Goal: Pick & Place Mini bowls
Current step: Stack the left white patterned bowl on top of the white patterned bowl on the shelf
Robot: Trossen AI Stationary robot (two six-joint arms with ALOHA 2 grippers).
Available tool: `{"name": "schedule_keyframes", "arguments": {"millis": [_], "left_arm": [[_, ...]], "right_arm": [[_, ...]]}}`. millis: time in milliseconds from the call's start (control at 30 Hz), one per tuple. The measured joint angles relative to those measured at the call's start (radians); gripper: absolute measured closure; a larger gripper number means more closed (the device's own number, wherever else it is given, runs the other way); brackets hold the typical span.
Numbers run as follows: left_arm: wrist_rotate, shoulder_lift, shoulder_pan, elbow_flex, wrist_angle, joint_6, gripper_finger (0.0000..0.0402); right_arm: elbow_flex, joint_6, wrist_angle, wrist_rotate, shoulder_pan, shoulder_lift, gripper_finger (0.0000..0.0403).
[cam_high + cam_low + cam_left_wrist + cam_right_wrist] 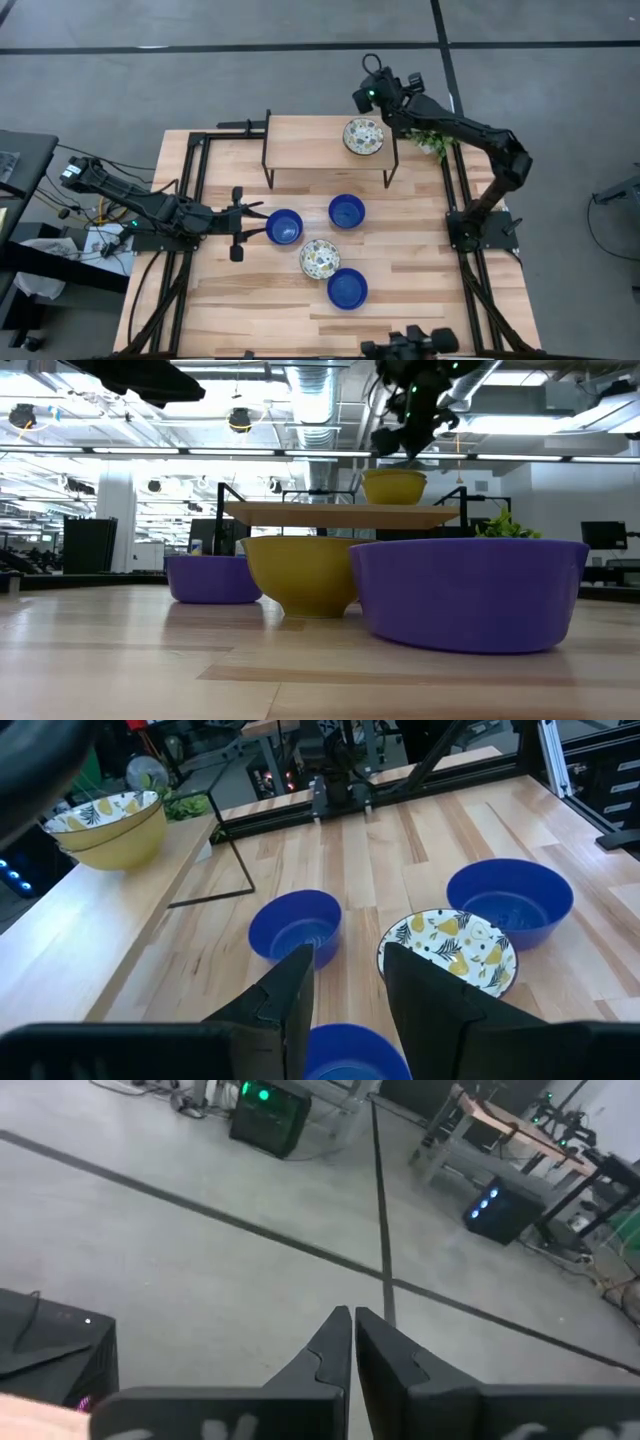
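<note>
- The left gripper [250, 224] sits at the table's nine o'clock side, reaching toward three o'clock, its fingers [290, 995] parted and holding nothing.
- Just at three o'clock of it stands a blue bowl [284, 227], well below the fingertips; they do not touch its rim.
- A patterned bowl [319, 258] lies at about five o'clock of that blue one, near the middle of the wooden table [420, 270].
- A second blue bowl [346, 211] stands at one o'clock of the patterned bowl, close by but apart.
- A third blue bowl [346, 288] sits at five o'clock of the patterned bowl, rims just beside each other; in the low view it fills the foreground.
- A small raised shelf [310, 140] stands at the table's twelve o'clock edge on dark legs.
- On the shelf's three o'clock end rest stacked patterned bowls [364, 136]; the left wrist view shows two of them nested, upright.
- The right gripper [362, 97] hangs at twelve o'clock of that stack, above it, fingers [335, 1342] pressed together with nothing between them.
- A green plant [432, 143] stands at three o'clock of the shelf, partly under the right arm.
</note>
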Motion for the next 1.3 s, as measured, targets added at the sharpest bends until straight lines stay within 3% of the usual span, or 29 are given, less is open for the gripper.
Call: {"name": "schedule_keyframes", "arguments": {"millis": [300,867,1100,1300], "left_arm": [[0.000,0.037,0.000,0.000,0.001,0.000,0.0279],[0.000,0.044,0.000,0.000,0.015,0.001,0.0279],[0.000,0.044,0.000,0.000,0.017,0.001,0.0279],[0.000,0.044,0.000,0.000,0.018,0.001,0.0279]], "right_arm": [[0.000,-0.041,-0.006,0.009,-0.016,0.097,0.0401],[-0.001,-0.041,-0.060,0.019,-0.021,0.129,0.0402],[-0.001,-0.060,-0.031,0.037,-0.015,0.104,0.0402],[-0.001,-0.084,-0.119,0.065,0.014,0.010,0.0402]]}}
